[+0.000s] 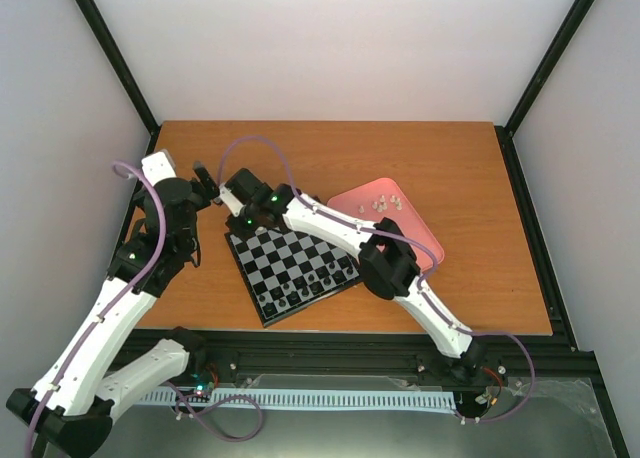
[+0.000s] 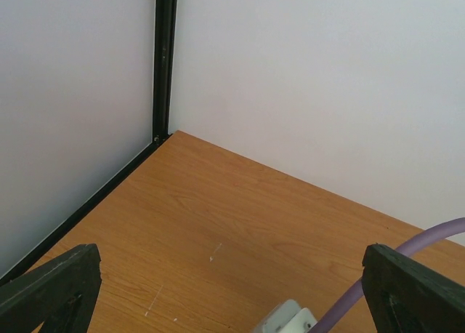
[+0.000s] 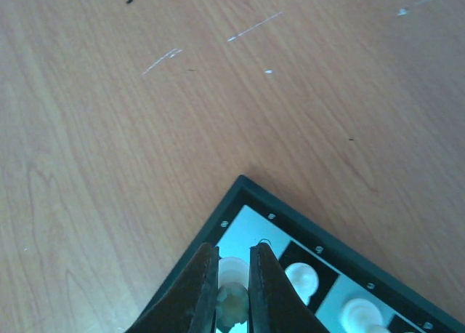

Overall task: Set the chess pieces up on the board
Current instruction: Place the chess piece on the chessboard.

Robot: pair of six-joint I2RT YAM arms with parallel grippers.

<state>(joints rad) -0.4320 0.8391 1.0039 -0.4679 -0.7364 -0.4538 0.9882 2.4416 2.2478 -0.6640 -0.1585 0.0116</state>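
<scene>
Right gripper (image 3: 232, 251): fingers (image 3: 200, 289) almost pressed together, pinching a cream chess piece (image 3: 231, 304) at the bottom centre of the wrist view. The piece fills the narrow slit between them.
Held piece, place: over the corner square of the chessboard (image 3: 290, 224), just inside its black rim. Cannot tell whether its base touches the square.
Nearest neighbours: two pale pieces (image 3: 301, 278) stand along the same edge row toward the lower right, the first just beside the right-hand finger.
Board edge: the corner points toward the upper centre of the wrist view, with the rim running off to lower left and lower right.
Room at the corner: bare wood table (image 3: 145, 129) across the whole upper half and left side of the wrist view, marked only by a few pale scratches.
Overhead, board: lies rotated at the middle of the table, and the right gripper is at its upper-left corner.
Dark pieces (image 1: 312, 283): grouped along the board's lower-right side, well apart from the gripper.
Pink tray (image 1: 425, 240): right of the board, partly under the right arm. A few white pieces (image 1: 382, 204) lie in its upper part.
Left gripper (image 2: 232, 282): spread wide with nothing between the fingers. Overhead it sits just upper left of the right gripper, near it but apart.
Room beyond: open table toward the top of the overhead frame. A black frame post (image 2: 163, 57) marks the corner.
</scene>
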